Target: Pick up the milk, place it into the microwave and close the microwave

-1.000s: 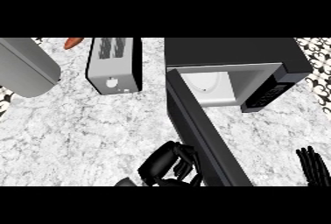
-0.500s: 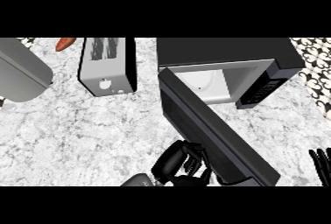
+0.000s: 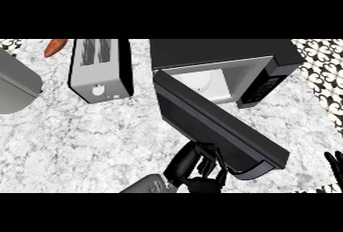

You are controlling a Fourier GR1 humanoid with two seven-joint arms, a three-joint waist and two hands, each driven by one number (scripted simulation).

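Head view: left hand (image 3: 194, 165) pressed against outer face of microwave door (image 3: 214, 124), fingers curled, holding nothing. Door partly swung toward microwave (image 3: 224, 56). Milk nowhere visible, possibly inside behind door. Closing unfinished. Right hand (image 3: 335, 165) resting at right edge, fingers up.

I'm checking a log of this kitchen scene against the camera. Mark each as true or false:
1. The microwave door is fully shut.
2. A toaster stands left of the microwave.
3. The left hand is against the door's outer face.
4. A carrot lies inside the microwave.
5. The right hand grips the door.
1. False. The microwave door stands partly open.
2. True, the toaster.
3. True, the left hand.
4. False. The carrot lies on the counter, left of the toaster.
5. False. The right hand rests at the right edge, apart from the door.
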